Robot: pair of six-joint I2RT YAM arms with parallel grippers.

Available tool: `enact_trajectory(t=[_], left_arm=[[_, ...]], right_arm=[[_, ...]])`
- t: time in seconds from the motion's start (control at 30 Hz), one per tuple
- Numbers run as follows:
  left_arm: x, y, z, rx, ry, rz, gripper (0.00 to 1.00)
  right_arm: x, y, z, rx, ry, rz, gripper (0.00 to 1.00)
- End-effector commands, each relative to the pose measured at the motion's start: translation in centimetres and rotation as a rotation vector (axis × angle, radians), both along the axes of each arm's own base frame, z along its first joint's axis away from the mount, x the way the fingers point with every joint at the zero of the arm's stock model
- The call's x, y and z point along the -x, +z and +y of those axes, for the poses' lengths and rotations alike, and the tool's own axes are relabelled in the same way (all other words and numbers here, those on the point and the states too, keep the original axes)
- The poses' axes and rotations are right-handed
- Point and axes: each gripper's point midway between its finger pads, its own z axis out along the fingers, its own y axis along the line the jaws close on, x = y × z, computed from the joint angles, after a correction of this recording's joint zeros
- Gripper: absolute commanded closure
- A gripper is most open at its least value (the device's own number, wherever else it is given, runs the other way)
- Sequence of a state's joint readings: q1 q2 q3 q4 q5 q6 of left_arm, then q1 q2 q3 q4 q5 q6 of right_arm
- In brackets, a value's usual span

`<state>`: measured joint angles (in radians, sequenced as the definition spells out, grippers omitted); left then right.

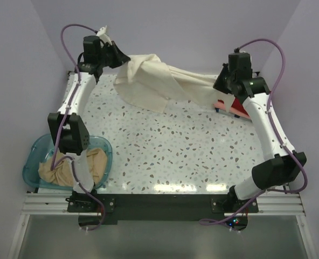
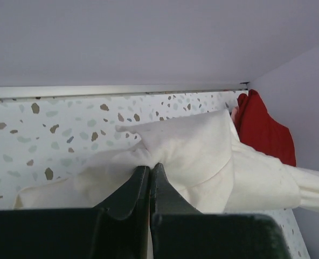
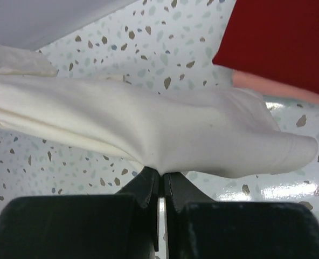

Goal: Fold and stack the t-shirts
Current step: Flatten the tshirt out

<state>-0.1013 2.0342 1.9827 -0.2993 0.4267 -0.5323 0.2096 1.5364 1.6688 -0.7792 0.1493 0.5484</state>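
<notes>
The cream-white t-shirt [image 1: 159, 81] hangs stretched between both grippers above the far part of the table. My left gripper [image 1: 122, 58] is shut on its left end [image 2: 181, 145]. My right gripper [image 1: 220, 81] is shut on its right end [image 3: 165, 135]. The red t-shirt [image 1: 239, 103] lies folded at the far right, on top of the salmon pink t-shirt [image 1: 222, 106]; both show in the right wrist view, the red [image 3: 278, 43] above the pink [image 3: 278, 86]. The tan-beige t-shirt [image 1: 76, 166] lies crumpled in the tub.
A translucent blue plastic tub [image 1: 34, 152] stands at the near left, beside the left arm's base. Lavender walls close the far side and both sides. The speckled table [image 1: 175, 145] spreads between the arms.
</notes>
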Motion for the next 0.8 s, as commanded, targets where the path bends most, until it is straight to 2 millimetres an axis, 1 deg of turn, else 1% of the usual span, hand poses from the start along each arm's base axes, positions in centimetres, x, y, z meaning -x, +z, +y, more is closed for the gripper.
enact_trajectory(t=[0.0,0.03,0.07,0.1,0.13,0.17,0.2,0.23,0.27,0.3,0.33,0.37,0.4,0.43,0.47,0.5,0.53,0.57,0.6,0.63,0.67,0.7,0.77], left_arm=[[1.0,5.3,3.2,-0.065,0.026,-0.178,1.0],[2.7,4.6,4.4,-0.094,0.049,-0.173,1.0],[3.4,4.3,5.2,-0.149,0.049,-0.207,1.0],[4.4,3.4,5.9,-0.182,0.063,-0.201,1.0],[6.4,0.7,7.5,-0.247,0.101,-0.156,1.0],[7.5,-1.0,8.4,-0.28,0.122,-0.118,1.0],[8.6,-3.1,9.5,-0.315,0.145,-0.065,0.99],[11.0,-7.3,10.8,-0.384,0.172,0.061,0.99],[12.3,-9.3,11.7,-0.422,0.195,0.13,0.99],[14.0,-12.0,13.7,-0.461,0.242,0.228,0.97],[16.1,-14.3,15.2,-0.527,0.288,0.34,0.94],[17.1,-15.3,15.8,-0.55,0.301,0.391,0.8],[18.2,-16.5,16.0,-0.561,0.295,0.44,0.71],[19.0,-17.1,15.7,-0.551,0.282,0.475,0.66],[19.2,-17.1,15.4,-0.535,0.278,0.475,0.61],[19.1,-16.7,14.3,-0.486,0.247,0.458,0.51],[18.3,-15.9,13.5,-0.436,0.251,0.422,0.47],[17.7,-15.4,12.9,-0.405,0.24,0.398,0.44],[16.6,-14.5,12.0,-0.381,0.227,0.365,0.39],[15.6,-13.8,10.8,-0.355,0.209,0.338,0.38],[14.8,-13.4,9.9,-0.349,0.19,0.325,0.38],[13.1,-12.8,7.9,-0.345,0.145,0.304,0.38],[11.5,-12.4,5.5,-0.343,0.093,0.278,0.38]], right_arm=[[1.9,3.0,-3.3,0.111,-0.069,-0.01,1.0],[2.4,3.4,-3.7,0.119,-0.078,-0.014,1.0],[3.0,3.1,-4.0,0.127,-0.087,0.0,1.0],[4.0,3.8,-4.4,0.127,-0.097,-0.017,1.0],[5.2,2.9,-4.8,0.135,-0.111,0.004,1.0],[5.4,1.6,-4.8,0.142,-0.112,0.036,1.0],[6.3,1.0,-5.0,0.138,-0.116,0.045,1.0],[7.3,-2.1,-5.1,0.142,-0.118,0.124,1.0],[8.0,-3.5,-5.1,0.14,-0.121,0.163,1.0],[8.7,-4.8,-4.9,0.125,-0.127,0.198,1.0],[10.0,-7.9,-5.1,0.133,-0.136,0.283,1.0],[10.7,-9.3,-5.2,0.134,-0.153,0.327,1.0],[11.8,-11.8,-5.3,0.132,-0.17,0.407,0.96],[12.5,-12.9,-5.0,0.123,-0.16,0.452,0.78],[12.9,-13.8,-4.8,0.118,-0.16,0.486,0.67],[13.3,-14.8,-4.7,0.114,-0.163,0.521,0.6],[13.3,-15.5,-4.6,0.111,-0.162,0.542,0.51],[13.3,-15.8,-4.3,0.1,-0.153,0.55,0.48],[13.2,-15.9,-4.1,0.093,-0.146,0.548,0.46],[12.7,-15.8,-3.9,0.083,-0.136,0.534,0.41],[12.5,-15.7,-3.6,0.075,-0.126,0.528,0.39],[12.2,-15.6,-3.3,0.064,-0.113,0.522,0.37],[12.0,-15.8,-3.1,0.055,-0.105,0.525,0.36]])
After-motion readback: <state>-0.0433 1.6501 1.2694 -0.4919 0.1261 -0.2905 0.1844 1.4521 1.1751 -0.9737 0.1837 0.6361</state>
